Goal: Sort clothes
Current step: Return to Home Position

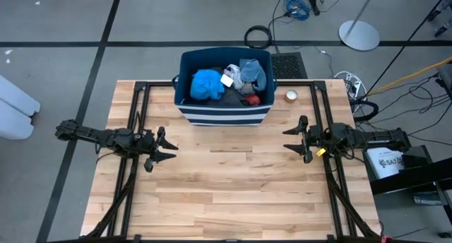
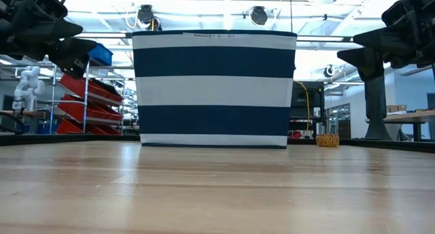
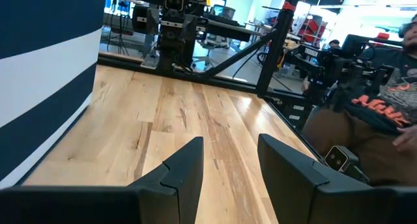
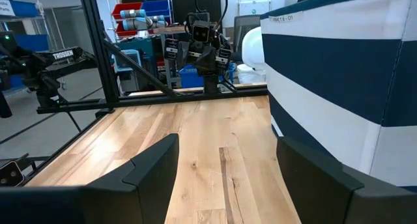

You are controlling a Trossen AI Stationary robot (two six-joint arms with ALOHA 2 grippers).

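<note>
Striped bin (image 1: 224, 114), far centre of table (image 1: 233, 193), holds the clothes (image 1: 229, 84). Left gripper (image 1: 171, 145) and right gripper (image 1: 288, 138) hover nearer, jaws spread. Cables (image 1: 258, 37) on floor beyond.

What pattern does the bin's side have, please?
The bin has dark blue and white horizontal stripes, clearest in the low view.

Soft cloth clothes (image 1: 224, 84); smooth pale wood table (image 1: 233, 186).

The clothes (image 1: 224, 85) are hidden in the low view by the wall of the bin (image 2: 214, 91). A small round object (image 1: 291, 96) beside it is too small to be identified.
</note>
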